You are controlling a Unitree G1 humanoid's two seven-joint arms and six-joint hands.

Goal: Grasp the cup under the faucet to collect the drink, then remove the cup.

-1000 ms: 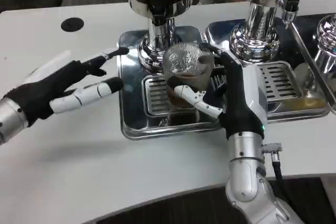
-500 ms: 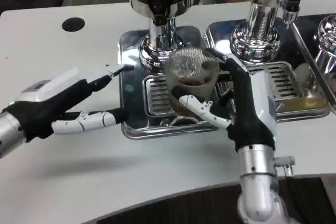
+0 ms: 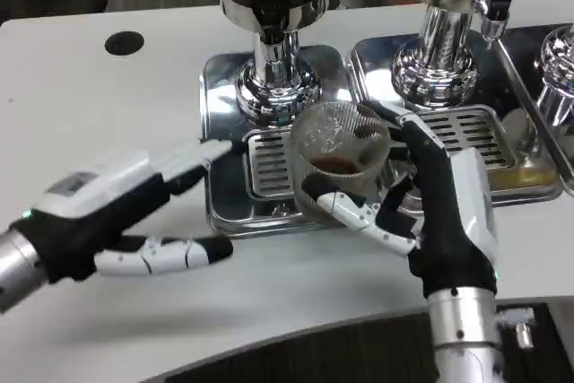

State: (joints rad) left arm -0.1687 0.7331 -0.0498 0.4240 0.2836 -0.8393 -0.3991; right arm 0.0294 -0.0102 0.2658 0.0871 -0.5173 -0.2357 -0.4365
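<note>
A clear ribbed plastic cup (image 3: 338,161) with dark drink in its bottom sits in the grip of my right hand (image 3: 429,208), over the front of the steel drip tray (image 3: 224,213). The hand wraps it from the right, thumb across the cup's front. The cup stands forward of the dark dispenser's faucet (image 3: 272,8) and chrome base (image 3: 277,89). My left hand (image 3: 117,213) hovers with fingers spread over the white table left of the tray, holding nothing.
A second chrome dispenser (image 3: 446,60) with its own drip tray (image 3: 475,136) stands at the right, and a third tray edge (image 3: 552,87) at far right. A black round hole (image 3: 124,43) marks the table at back left. The dark table edge (image 3: 296,352) runs along the bottom.
My right hand has drawn the cup forward and slightly right, away from under the faucet. My left hand has moved toward the near side and slightly right.
</note>
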